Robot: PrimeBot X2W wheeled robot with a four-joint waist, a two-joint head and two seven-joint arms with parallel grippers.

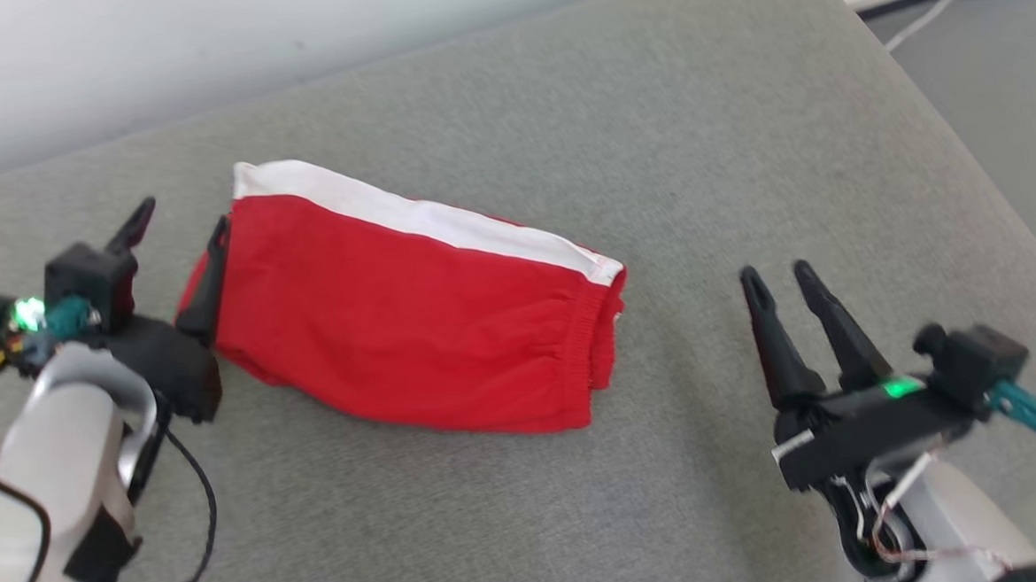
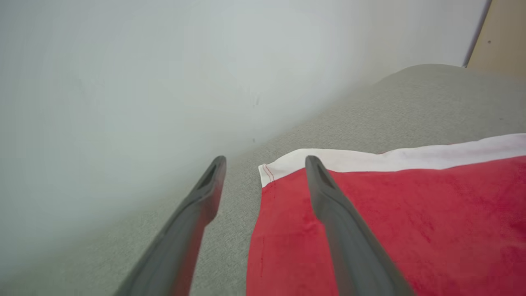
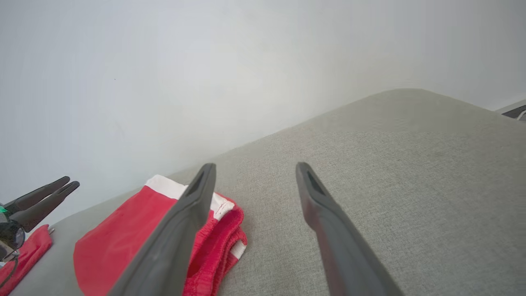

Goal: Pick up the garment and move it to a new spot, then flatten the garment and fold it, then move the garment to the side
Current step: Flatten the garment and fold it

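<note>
You see the red garment (image 1: pixel 405 332) w/ a white stripe lying folded on the grey cushion (image 1: pixel 696 140), not far from the white wall (image 1: pixel 115 55). Your left pincer (image 1: pixel 177 242) is at the garment's left edge, jaws apart: one finger over the red cloth, the other just beside it, over the cushion. Your right pincer (image 1: pixel 776 275) stands to the right of the garment, clear of it, jaws apart also, gripping nothing.
</note>
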